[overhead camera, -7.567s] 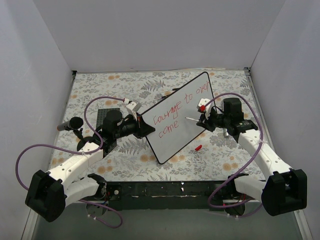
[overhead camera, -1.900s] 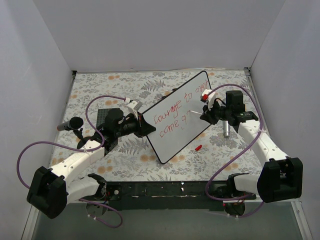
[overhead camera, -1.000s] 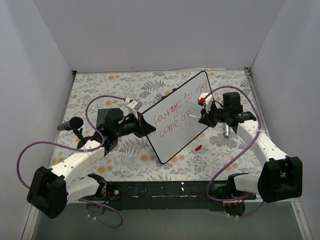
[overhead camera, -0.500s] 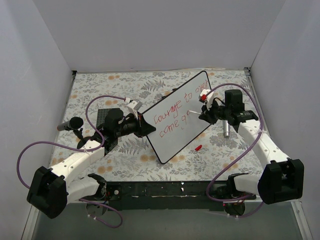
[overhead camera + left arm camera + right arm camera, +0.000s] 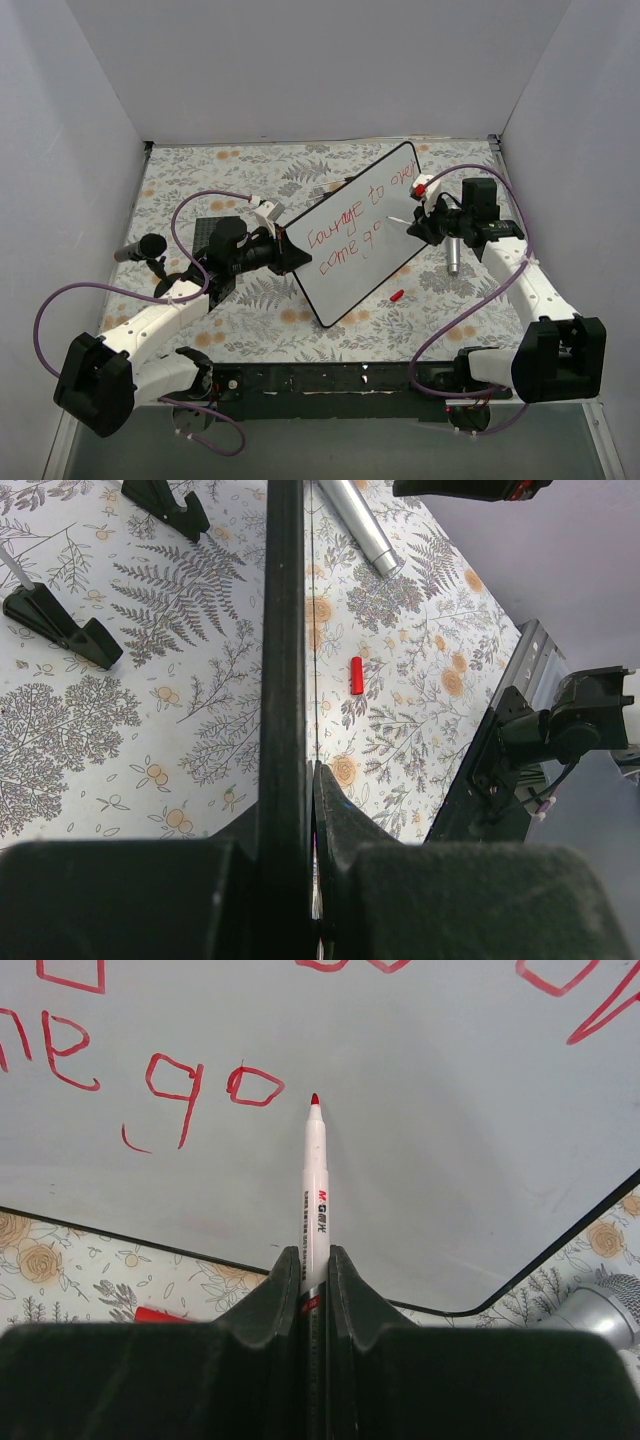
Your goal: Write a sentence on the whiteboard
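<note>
The whiteboard (image 5: 360, 265) stands tilted mid-table, its rim edge-on in the left wrist view (image 5: 284, 630). My left gripper (image 5: 283, 252) is shut on its left edge. The sentence (image 5: 350, 225) in red reads "courage to over / come go"; its last letters "go" (image 5: 200, 1085) show in the right wrist view. My right gripper (image 5: 420, 227) is shut on a white marker (image 5: 314, 1200) with a red tip. The tip (image 5: 314, 1099) sits just right of the "o", at or just off the board (image 5: 420, 1140).
A red marker cap (image 5: 397, 295) lies on the floral cloth below the board and shows in the left wrist view (image 5: 357, 674). A silver cylinder (image 5: 452, 258) lies under my right arm. A black microphone-like object (image 5: 140, 248) lies at the left. Black board feet (image 5: 60, 628) stand on the cloth.
Since 7.6 s ago "go" has been added after "come". In the last half second my right gripper moved right and slightly up along the second line; the left arm held still.
</note>
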`<state>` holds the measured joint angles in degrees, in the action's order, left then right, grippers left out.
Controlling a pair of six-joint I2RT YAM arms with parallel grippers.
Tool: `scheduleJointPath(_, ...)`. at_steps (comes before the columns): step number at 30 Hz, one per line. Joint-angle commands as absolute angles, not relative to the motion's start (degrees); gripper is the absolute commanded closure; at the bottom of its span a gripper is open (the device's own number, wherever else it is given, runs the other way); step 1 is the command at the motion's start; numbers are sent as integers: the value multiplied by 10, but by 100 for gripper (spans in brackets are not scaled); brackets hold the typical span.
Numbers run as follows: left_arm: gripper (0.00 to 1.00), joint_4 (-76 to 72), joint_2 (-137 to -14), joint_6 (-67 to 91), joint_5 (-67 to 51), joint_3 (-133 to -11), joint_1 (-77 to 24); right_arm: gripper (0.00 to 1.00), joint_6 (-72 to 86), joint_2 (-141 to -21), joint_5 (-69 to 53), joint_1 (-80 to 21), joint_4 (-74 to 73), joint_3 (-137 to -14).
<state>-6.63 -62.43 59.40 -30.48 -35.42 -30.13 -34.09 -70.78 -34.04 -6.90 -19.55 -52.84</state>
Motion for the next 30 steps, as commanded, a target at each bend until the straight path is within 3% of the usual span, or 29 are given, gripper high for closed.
scheduleJointPath(1, 100, -46, -628, 551, -318, -366, -306, 99, -348, -718, -359, -72, -193, -541)
scheduleJointPath(30, 100, -45, -628, 548, -324, -365, -306, 99, -323, -734, -330, -76, -159, -553)
